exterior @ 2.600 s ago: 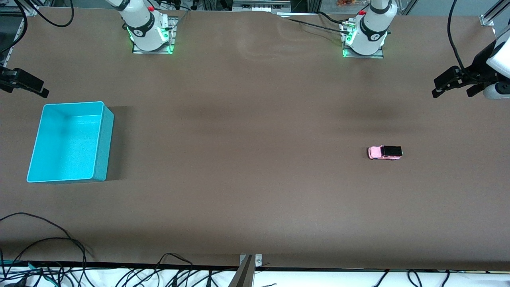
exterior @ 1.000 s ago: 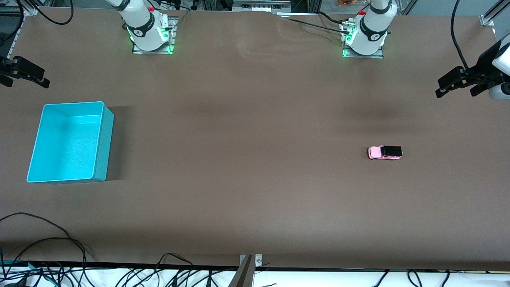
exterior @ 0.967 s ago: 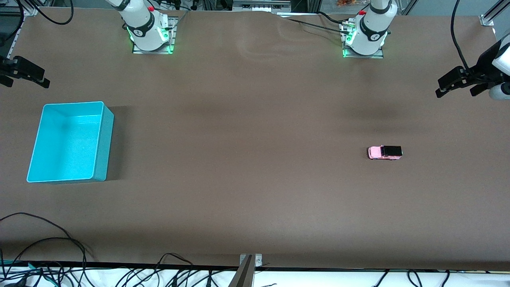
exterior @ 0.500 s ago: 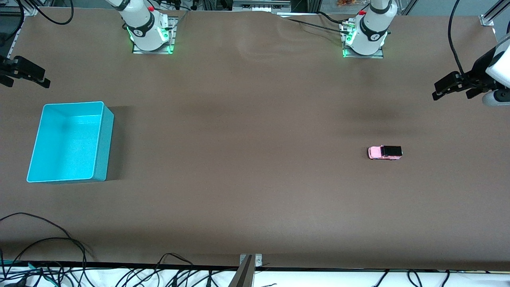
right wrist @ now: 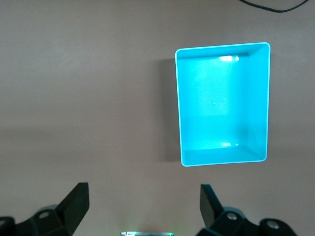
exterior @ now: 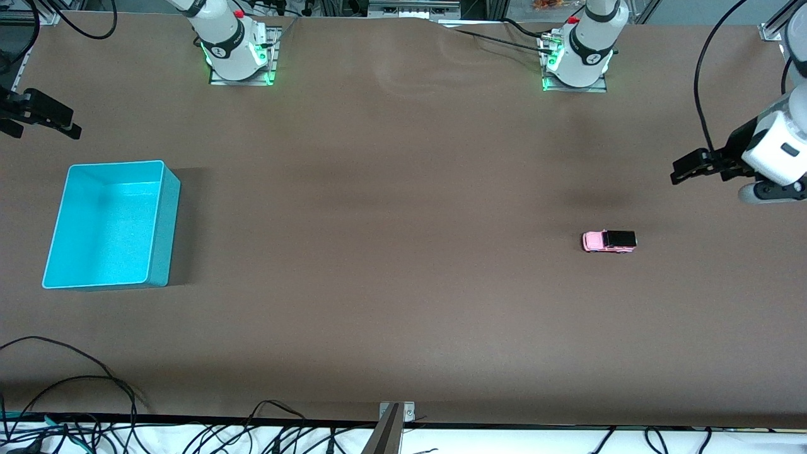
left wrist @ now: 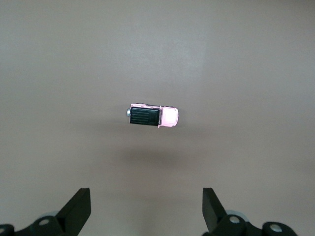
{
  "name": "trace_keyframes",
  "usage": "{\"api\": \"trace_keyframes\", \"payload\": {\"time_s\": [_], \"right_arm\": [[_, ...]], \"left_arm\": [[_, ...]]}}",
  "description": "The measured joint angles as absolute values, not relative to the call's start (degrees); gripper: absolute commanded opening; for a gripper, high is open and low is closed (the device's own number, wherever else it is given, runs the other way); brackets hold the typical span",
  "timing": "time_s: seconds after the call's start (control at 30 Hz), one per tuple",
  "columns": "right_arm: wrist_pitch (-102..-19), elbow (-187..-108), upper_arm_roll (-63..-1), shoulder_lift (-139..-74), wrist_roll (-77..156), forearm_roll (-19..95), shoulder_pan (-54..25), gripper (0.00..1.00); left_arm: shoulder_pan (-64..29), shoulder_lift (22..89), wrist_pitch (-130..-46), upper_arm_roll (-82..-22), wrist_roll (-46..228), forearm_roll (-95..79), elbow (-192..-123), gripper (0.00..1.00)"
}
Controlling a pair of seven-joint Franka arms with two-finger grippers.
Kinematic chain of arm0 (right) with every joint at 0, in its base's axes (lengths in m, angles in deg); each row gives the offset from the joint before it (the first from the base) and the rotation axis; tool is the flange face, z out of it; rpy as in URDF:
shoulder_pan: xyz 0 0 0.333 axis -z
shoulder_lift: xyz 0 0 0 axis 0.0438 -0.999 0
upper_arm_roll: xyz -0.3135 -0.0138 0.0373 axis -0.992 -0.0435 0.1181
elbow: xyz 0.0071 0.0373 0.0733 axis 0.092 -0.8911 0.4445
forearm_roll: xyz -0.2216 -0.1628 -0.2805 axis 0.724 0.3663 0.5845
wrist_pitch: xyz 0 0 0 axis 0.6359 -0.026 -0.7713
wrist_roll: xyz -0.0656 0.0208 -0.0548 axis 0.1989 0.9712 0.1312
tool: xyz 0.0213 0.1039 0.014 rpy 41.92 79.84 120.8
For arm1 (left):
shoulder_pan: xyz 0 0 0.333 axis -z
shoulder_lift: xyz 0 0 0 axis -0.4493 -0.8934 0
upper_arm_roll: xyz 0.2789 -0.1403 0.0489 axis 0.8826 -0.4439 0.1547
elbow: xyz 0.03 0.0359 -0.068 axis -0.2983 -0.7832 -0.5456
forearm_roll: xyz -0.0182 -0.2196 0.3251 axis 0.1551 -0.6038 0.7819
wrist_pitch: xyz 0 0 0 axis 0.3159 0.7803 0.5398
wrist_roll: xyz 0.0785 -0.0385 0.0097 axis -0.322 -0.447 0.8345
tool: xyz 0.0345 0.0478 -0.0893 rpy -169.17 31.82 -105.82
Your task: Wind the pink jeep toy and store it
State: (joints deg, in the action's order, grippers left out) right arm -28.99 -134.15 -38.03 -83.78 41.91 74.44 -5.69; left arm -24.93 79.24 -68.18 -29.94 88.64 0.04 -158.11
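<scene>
**Left arm swings in toward the toy car while the right one waits**

The pink jeep toy (exterior: 609,241) sits on its wheels on the brown table (exterior: 391,265), toward the left arm's end, its black roof end pointing to that same end. It has not shifted at all over the last few seconds.

What has changed is the left gripper (exterior: 693,169). Half a second ago it hung higher up at the table's edge; now it has dropped lower in the front view and come a little inward, over bare table, well apart from the jeep. Its fingers (left wrist: 78,209) are spread wide with nothing between them, and its wrist camera looks straight down on the toy (left wrist: 152,115).

The right gripper (exterior: 38,116) waits over the table edge at the right arm's end, hardly moved, its jaws also wide apart and empty. Below it, nearer the front camera, stands the turquoise bin (exterior: 161,221), empty inside and in the same spot as before; the right wrist camera looks down into it (right wrist: 179,108).
</scene>
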Motion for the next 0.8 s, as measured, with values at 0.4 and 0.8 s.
{"api": "trace_keyframes", "payload": {"time_s": [0.4,0.8], "right_arm": [[-28.99,-134.15,-38.02,-83.78,41.92,74.44,-6.05,1.0],[-28.97,-134.15,-38.04,-83.78,41.92,74.44,-6.05,1.0]], "left_arm": [[-24.99,77.02,-80.54,-29.94,88.63,0.04,-167.51,1.0],[-25.17,71.57,-92.13,-29.94,88.62,0.04,-174.22,1.0]]}}
